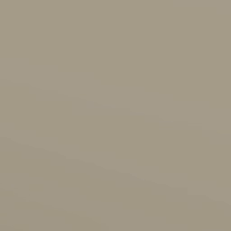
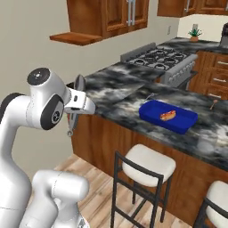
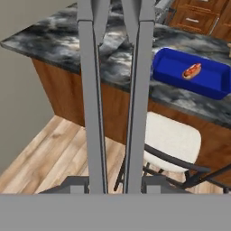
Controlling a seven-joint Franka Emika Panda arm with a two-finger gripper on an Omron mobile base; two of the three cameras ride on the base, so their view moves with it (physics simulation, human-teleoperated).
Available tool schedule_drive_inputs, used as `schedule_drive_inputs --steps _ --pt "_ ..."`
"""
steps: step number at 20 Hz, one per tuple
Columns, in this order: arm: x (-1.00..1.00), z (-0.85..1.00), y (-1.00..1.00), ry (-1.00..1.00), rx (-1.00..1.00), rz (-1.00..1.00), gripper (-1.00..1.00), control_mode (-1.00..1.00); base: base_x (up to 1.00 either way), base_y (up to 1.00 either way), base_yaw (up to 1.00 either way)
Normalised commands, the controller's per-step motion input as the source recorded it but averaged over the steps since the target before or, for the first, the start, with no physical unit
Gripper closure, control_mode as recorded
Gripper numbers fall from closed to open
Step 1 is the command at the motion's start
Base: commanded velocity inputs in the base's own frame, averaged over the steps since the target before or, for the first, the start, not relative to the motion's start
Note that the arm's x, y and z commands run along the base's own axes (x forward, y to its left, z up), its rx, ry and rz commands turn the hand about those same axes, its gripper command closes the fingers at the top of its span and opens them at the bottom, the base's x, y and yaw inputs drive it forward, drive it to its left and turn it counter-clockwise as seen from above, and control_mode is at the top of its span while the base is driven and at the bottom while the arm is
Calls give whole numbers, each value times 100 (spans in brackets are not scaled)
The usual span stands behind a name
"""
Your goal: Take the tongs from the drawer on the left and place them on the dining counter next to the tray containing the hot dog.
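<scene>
Grey metal runs up the middle of the hand view: the tongs (image 3: 115,99), two long thin arms side by side, held between the fingertips (image 3: 74,184) at the bottom of that view. The hand (image 2: 75,113) is closed on the tongs and carries them in the air, off the end of the dining worktop (image 2: 120,95). In the right base view the tongs show as a slim grey piece sticking up above the hand and down below it, close to the worktop's near corner but not resting on it.

Past the tongs lies the black-and-grey marbled stone top on its reddish-brown wood base. On it, well apart from the hand, sits the tray (image 2: 180,122), which here looks bright blue, with a hot dog (image 2: 168,116) lying inside it.

Two stools with pale cushions and dark frames stand against the wood base; the nearer stool (image 2: 149,162) is below the tray. The floor (image 3: 49,153) is light wood planks. Farther back there is a gas stove (image 2: 162,60), wooden wall cabinets (image 2: 111,15) above it, and a small potted plant (image 2: 194,33).

The left base view is plain beige-grey wall (image 1: 115,115).
</scene>
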Motion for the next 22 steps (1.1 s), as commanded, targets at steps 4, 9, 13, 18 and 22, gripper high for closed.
schedule_drive_inputs --steps 4,9,13,18,22 --pt "0 0 0 0 0 0 100 100 60 24 -37" --pt "0 0 0 0 0 0 100 100 43 39 -34" --pt "0 0 0 0 0 0 100 100 33 38 -32" --pt "0 0 0 0 0 0 100 100 40 38 -30" --pt "0 0 0 0 0 0 100 100 54 47 -24"
